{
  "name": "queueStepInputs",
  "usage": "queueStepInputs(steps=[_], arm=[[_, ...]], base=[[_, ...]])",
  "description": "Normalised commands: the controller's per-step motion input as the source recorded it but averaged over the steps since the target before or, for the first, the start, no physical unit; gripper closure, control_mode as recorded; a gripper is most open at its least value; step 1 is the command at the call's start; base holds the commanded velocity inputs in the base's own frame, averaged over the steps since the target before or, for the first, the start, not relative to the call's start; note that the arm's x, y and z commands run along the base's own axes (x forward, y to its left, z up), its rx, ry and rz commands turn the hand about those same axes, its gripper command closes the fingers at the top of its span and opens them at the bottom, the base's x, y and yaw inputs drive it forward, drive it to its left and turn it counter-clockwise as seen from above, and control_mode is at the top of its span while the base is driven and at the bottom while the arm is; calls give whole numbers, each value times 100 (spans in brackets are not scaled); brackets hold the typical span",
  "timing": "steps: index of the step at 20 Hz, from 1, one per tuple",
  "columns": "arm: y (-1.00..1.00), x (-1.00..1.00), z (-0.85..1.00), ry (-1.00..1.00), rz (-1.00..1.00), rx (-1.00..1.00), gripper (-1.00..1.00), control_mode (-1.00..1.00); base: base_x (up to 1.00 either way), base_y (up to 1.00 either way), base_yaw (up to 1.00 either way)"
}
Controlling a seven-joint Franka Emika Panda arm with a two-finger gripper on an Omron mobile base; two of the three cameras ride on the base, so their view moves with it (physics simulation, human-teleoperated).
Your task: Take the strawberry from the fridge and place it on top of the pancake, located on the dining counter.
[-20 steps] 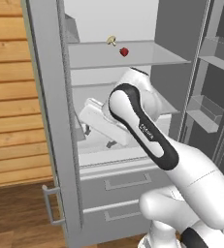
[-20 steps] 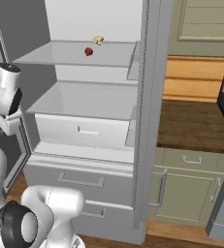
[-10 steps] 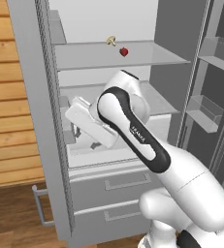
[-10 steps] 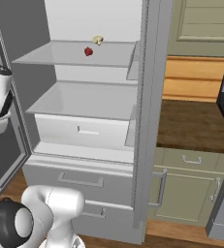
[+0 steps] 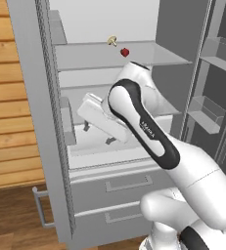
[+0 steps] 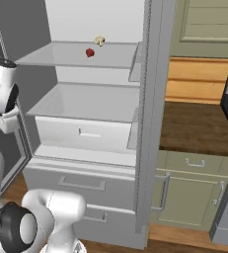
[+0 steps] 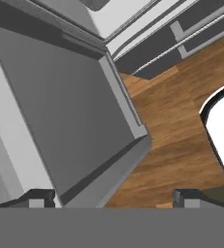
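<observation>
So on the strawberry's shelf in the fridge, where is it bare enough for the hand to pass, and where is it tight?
The shelf is bare left and right of the strawberry. It is tight just behind the berry, where the mushroom sits close. The shelf below is also bare. The gripper hangs lower, fingers apart, holding nothing.

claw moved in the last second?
Yes. In the left base view the claw has shifted slightly right.

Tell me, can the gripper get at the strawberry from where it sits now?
Probably yes. The fridge doors are open, and the strawberry lies exposed near the shelf's front. The gripper hangs open below, pointing down, so it must rise.
</observation>
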Motion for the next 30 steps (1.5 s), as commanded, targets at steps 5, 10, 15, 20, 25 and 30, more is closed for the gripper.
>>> queueStepInputs(steps=[5,10,15,20,25,30], arm=[[-99,2,-8,-3,7,-12,-100,-100],[-100,0,-49,-13,27,-46,-100,-100],[-87,-6,-18,-17,35,-57,-100,-100],[-60,-41,31,-18,28,-13,-100,-100],[-37,-10,6,0,-24,20,-100,-100],[-15,-22,0,2,-26,28,-100,-100]], base=[[0,0,0],[0,0,0],[0,0,0],[0,0,0],[0,0,0],[0,0,0]])
